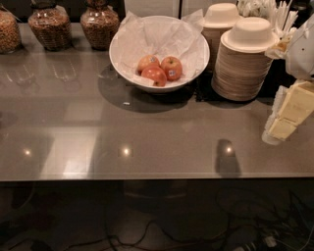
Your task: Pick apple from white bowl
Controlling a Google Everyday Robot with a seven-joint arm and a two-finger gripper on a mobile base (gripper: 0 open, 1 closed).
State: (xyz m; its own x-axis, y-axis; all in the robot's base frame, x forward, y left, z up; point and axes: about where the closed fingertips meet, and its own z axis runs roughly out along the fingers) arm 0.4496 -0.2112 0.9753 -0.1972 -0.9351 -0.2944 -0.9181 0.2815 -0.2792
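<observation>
The white bowl (128, 58), wide and glossy and lined with crumpled white paper, stands at the back middle of the grey table. Three red-yellow apples lie together in it: one at the left (147, 62), one at the front (155, 75) and one at the right (171, 67). My gripper (290, 113), cream-coloured below a white arm part, hangs at the right edge of the view, above the table's right side. It is well to the right of the bowl and lower in the view, touching nothing.
Two tall stacks of beige disposable bowls (244, 63) stand right of the white bowl, between it and the gripper. Three glass jars of dry food (48, 27) line the back left. White cutlery (274, 12) stands at the back right. The table's front edge (147, 176) runs across the view.
</observation>
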